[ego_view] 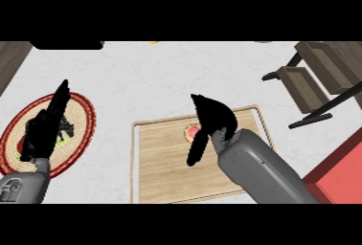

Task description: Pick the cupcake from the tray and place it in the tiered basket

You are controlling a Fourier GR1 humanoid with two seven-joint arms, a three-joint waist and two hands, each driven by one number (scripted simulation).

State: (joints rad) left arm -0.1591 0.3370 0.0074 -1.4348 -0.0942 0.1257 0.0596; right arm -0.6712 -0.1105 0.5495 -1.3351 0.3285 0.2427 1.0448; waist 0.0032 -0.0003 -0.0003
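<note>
On the wooden tray (170, 162) at the counter's middle, the cupcake (191, 132) is seen from above as a small round pink shape near the far edge, partly hidden, so no long axis or heading can be made out. The right hand (210, 125) is held over it with fingers straight and nothing grasped. The left hand (48, 129) is shown open over a red-rimmed plate (81, 124). The tiered basket (311, 79) is placed at the far right.
</note>
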